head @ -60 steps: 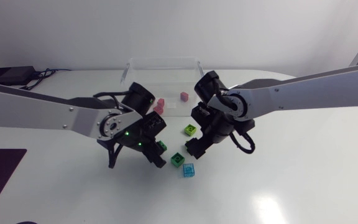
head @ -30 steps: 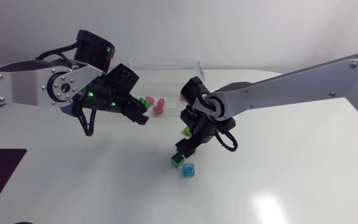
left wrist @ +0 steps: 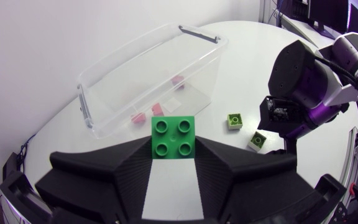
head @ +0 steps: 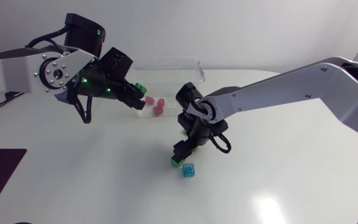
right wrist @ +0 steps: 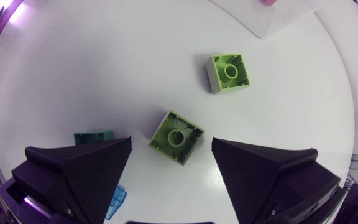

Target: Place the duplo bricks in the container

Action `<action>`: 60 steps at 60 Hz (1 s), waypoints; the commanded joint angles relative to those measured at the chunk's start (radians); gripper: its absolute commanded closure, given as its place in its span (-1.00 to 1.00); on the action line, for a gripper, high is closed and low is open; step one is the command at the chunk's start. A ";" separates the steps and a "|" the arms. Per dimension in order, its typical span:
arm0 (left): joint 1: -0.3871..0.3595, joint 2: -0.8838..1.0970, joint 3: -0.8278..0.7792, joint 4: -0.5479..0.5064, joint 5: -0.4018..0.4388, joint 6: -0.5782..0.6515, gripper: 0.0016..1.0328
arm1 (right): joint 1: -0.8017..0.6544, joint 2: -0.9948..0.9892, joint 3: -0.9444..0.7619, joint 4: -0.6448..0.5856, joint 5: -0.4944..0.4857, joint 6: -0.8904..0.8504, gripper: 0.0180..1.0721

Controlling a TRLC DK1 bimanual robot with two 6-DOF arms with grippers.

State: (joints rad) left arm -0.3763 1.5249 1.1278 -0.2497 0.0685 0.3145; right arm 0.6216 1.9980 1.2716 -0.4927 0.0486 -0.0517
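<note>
Above the white table point(head: 291, 180), at the left end of the clear box point(left wrist: 104, 78), the left claw point(left wrist: 174, 148) hangs in the air, clamped on a green brick point(left wrist: 174, 135); both broad black fingers press the brick's sides and its four studs face the wrist camera; from that camera the box lies just ahead of the brick, though I cannot tell whether the brick is over the box or short of its near wall; four pink bricks point(left wrist: 156, 109) lie on the box floor, three close together near that wall and one farther in; the right arm comes in from the right side and bends down to the middle of the table, in front of the box; the right claw point(right wrist: 171, 142) points straight down with its fingers spread wide, holding nothing; a lime brick point(right wrist: 176, 137) sits on the table between them, hollow side up, turned a little, with a clear gap to each finger; a second lime brick point(right wrist: 230, 72), also hollow side up, lies ahead of the claw, near the box's corner; a darker green brick point(right wrist: 93, 136) shows just beside one finger, partly hidden by it; a see-through blue brick point(head: 189, 170) rests on the table close to the claw, on the side away from the box.
</note>
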 commanded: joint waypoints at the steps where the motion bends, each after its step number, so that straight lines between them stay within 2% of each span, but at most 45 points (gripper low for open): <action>1: 0.013 0.015 0.035 0.024 -0.007 0.012 0.41 | 0.000 0.025 0.017 0.003 0.004 0.026 -0.56; 21: 0.057 0.060 0.105 0.121 -0.012 -0.012 0.40 | -0.026 0.054 0.029 0.023 0.004 0.029 -0.05; 28: 0.083 0.096 0.145 0.161 -0.016 -0.038 0.40 | -0.025 0.056 0.023 0.036 0.004 0.029 0.24; 47: 0.109 0.271 0.283 0.167 -0.016 -0.068 0.37 | -0.034 -0.056 -0.040 0.049 0.016 0.029 0.26; 60: 0.114 0.366 0.357 0.175 -0.055 -0.077 0.33 | -0.056 -0.169 -0.054 0.048 0.025 0.026 0.28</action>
State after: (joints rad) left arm -0.2699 1.8496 1.4273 -0.0910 0.0284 0.2607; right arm 0.5755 1.8744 1.2346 -0.4473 0.0601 -0.0479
